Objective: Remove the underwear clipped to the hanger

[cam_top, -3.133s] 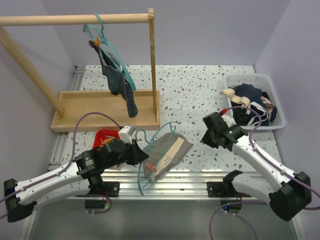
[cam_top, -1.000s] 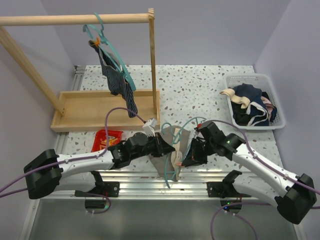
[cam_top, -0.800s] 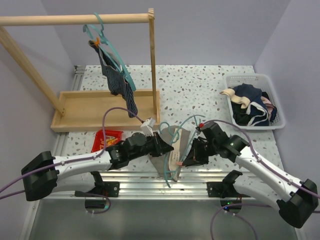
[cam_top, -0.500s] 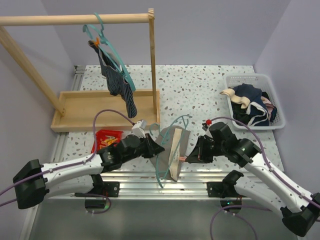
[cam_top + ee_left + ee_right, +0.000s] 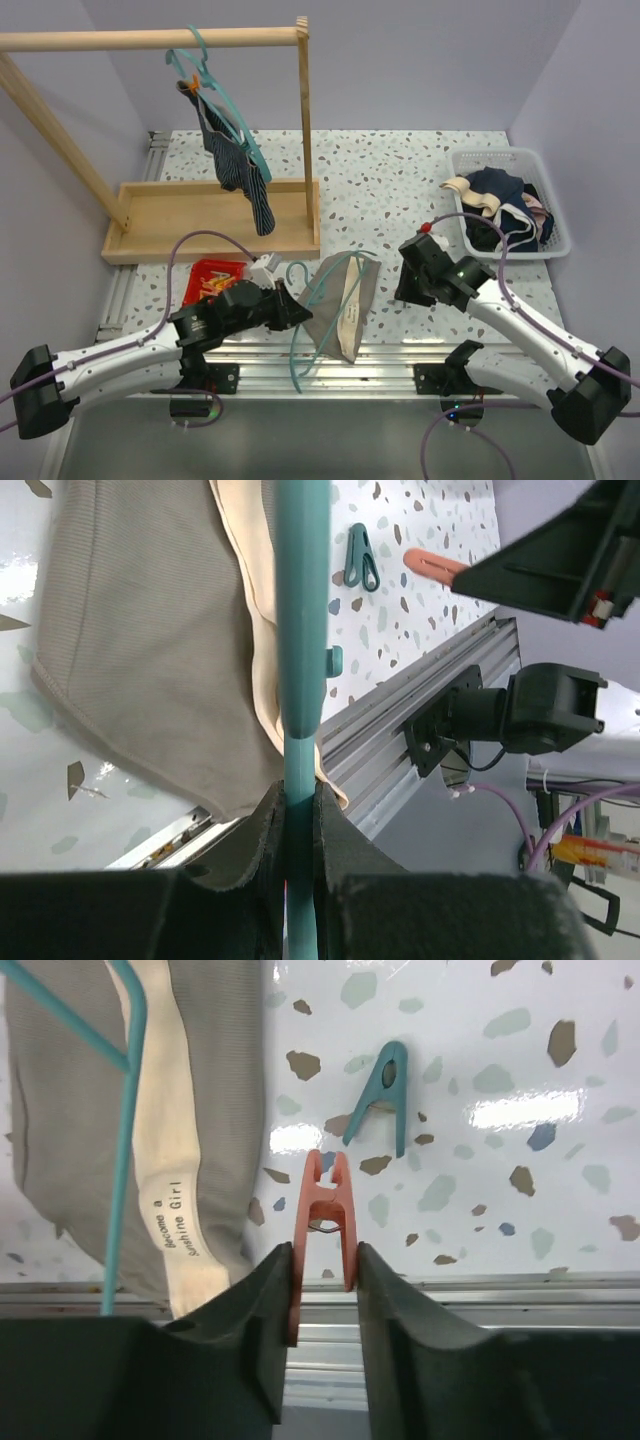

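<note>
Grey-beige underwear [image 5: 345,300] lies at the front of the table [image 5: 420,170] under the teal hanger [image 5: 303,630] pinched by the left gripper [image 5: 297,792]; the right gripper [image 5: 322,1252], clamping 1 orange peg [image 5: 322,1195], should drop it clear of the cloth.

Underwear [image 5: 340,300] off hanger [image 5: 303,600], between left gripper [image 5: 287,306] and right gripper [image 5: 322,1260] with clip [image 5: 322,1210]; rack [image 5: 150,40] behind; basket [image 5: 490,153] right.

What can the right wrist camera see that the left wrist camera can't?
Only the right wrist view: the words printed on the waistband. Only the left wrist view: the left hand gripping the teal hanger, and a black clamp. Both: the hanger, the grey-beige underwear, teal clothespin, and orange clothespin in the right hand.
</note>
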You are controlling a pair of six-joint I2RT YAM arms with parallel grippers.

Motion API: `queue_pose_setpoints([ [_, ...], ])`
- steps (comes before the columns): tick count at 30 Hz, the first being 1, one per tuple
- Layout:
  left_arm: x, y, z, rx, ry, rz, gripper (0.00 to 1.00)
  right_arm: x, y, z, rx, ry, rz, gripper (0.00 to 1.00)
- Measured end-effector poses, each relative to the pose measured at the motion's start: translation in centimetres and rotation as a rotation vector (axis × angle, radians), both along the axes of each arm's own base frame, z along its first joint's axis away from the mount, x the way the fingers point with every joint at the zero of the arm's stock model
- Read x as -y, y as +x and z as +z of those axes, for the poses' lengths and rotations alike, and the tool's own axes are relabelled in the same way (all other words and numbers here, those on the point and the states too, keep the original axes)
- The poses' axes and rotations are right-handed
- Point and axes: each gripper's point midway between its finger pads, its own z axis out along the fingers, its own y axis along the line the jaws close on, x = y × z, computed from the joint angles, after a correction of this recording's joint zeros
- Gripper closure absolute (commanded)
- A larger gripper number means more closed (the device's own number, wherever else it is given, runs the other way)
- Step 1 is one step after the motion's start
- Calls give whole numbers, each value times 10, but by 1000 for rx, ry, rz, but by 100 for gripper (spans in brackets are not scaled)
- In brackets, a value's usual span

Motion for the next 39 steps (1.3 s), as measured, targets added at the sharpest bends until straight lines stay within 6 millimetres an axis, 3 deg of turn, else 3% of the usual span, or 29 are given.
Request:
queue_pose_setpoints([
  [1,-3,-2,2,3,2,-6,100,2,4,-2,4,-28,2,58],
  [2,-4,-4,4,7,3,-13,100,3,7,-2,8,-48,7,44],
  [3,-6,-6,7,11,5,-24,100,4,10,-1,17,-61,10,38],
  [6,-7,-14,16,10,7,-66,100,5,18,15,67,-75,34,20],
  [8,-6,-20,20,3,4,-100,100,2,24,32,113,-62,52,14],
  [14,-14,-46,38,-21,-18,-206,100,-2,32,94,278,0,132,12],
  [19,-24,-70,85,15,-135,-297,100,-10,23,130,354,44,282,8],
  [23,-29,-88,114,42,-223,-375,100,-34,8,131,315,117,470,8],
  [26,-30,-96,113,14,-206,-412,100,-57,-7,133,277,222,596,9],
  [31,-34,-100,111,-1,-181,-426,100,-89,-42,152,238,449,796,13],
  [34,-38,-104,116,8,-187,-440,100,-94,-56,156,217,514,860,12],
  [39,-42,-113,123,17,-217,-478,100,-86,-67,155,224,505,894,11],
])
